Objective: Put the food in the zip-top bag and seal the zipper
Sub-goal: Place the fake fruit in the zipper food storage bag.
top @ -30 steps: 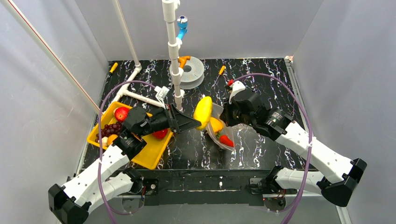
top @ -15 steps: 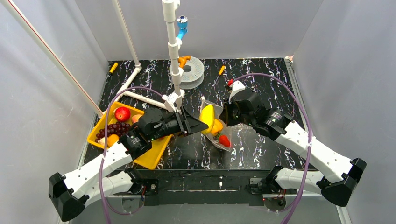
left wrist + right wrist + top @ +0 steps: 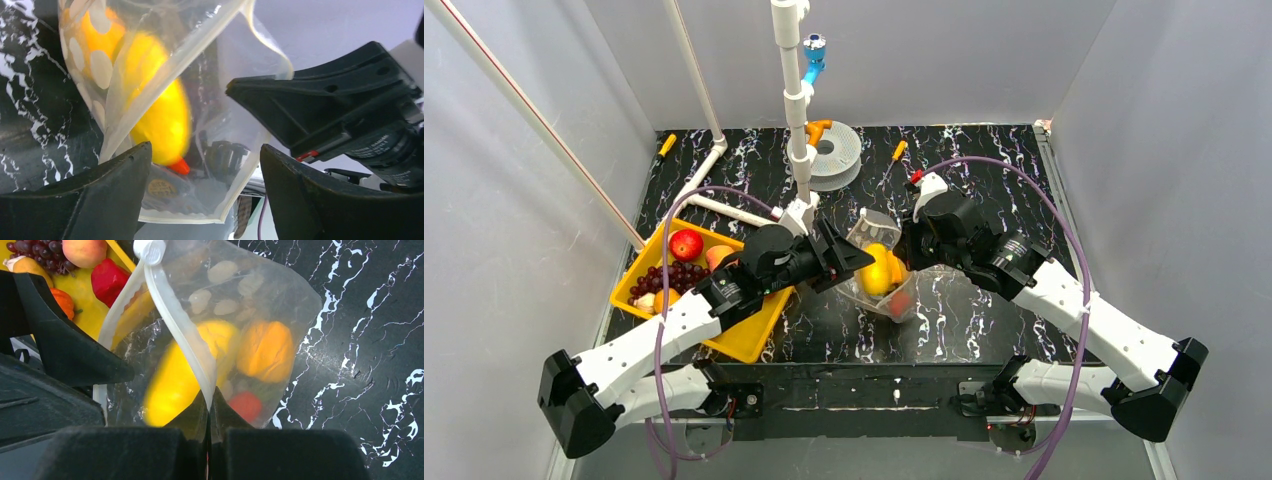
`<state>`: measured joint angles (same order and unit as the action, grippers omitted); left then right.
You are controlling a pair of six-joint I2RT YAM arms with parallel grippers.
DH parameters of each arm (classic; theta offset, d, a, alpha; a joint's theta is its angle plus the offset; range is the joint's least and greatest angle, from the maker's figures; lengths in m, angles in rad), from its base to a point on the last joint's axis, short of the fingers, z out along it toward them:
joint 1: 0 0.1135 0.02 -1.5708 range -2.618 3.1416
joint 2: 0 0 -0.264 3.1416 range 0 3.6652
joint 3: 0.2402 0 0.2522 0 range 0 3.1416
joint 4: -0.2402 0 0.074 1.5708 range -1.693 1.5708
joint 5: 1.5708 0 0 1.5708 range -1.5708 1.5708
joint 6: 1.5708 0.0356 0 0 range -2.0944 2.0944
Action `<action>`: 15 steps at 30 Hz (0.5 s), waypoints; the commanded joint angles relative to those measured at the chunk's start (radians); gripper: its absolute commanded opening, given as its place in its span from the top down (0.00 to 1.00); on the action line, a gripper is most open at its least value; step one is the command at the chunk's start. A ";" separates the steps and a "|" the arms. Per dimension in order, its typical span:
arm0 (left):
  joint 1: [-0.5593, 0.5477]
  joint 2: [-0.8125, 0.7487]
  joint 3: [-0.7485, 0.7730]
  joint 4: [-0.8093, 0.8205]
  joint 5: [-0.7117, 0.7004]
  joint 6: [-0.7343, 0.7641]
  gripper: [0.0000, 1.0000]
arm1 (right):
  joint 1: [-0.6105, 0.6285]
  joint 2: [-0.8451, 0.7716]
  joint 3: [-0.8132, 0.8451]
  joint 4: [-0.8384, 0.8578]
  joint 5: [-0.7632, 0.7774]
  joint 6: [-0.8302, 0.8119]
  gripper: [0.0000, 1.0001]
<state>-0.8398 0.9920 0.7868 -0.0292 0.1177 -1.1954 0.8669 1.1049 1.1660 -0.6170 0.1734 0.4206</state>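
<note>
Two robot arms meet over the middle of a black marbled table (image 3: 844, 330), and we look down on them from above. Our right gripper (image 3: 210, 400) has its fingers pressed together on the top edge of a clear bag (image 3: 876, 232) printed with white dots. It pinches the whitish zipper strip (image 3: 175, 325) and holds the mouth up off the table. The mouth gapes toward the left.

Our left gripper (image 3: 205, 147) sits right at that opening with its fingers spread well apart. The bag's lip lies between them, and we cannot tell whether they touch the plastic.

Inside the bag we see a long yellow fruit (image 3: 172, 385), an orange fruit (image 3: 265, 350) beside it and a small red one (image 3: 244, 406) lower down.

Under the left arm, a yellow tray (image 3: 749, 335) lies close to the table's near edge. It holds a red apple (image 3: 686, 244), purple grapes (image 3: 671, 276), a peach (image 3: 719, 256) and a red pepper (image 3: 109, 280).

A white pipe stand (image 3: 796, 130) rises just behind the left gripper, and a grey spool (image 3: 836, 152) lies near the far edge. Right of the bag and in front of it, open tabletop runs out to the table's edges.
</note>
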 commanded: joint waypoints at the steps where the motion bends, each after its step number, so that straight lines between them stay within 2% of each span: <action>1: -0.001 0.005 0.083 0.022 0.019 0.077 0.20 | 0.004 -0.015 0.015 0.047 -0.005 0.010 0.99; 5: -0.002 -0.025 0.066 0.078 0.054 0.139 0.13 | 0.004 -0.016 0.005 0.050 0.000 0.010 0.99; 9: -0.001 -0.082 0.068 0.084 0.083 0.272 0.13 | 0.004 -0.017 0.000 0.050 0.006 0.008 0.99; 11: -0.001 -0.116 0.087 0.039 0.081 0.356 0.13 | 0.004 -0.022 -0.002 0.048 0.010 0.006 0.99; 15: -0.001 -0.178 0.180 -0.185 0.060 0.597 0.12 | 0.004 -0.029 -0.008 0.047 0.012 0.005 0.99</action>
<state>-0.8398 0.8749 0.8600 -0.0483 0.1776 -0.8577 0.8673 1.1042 1.1637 -0.6174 0.1745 0.4210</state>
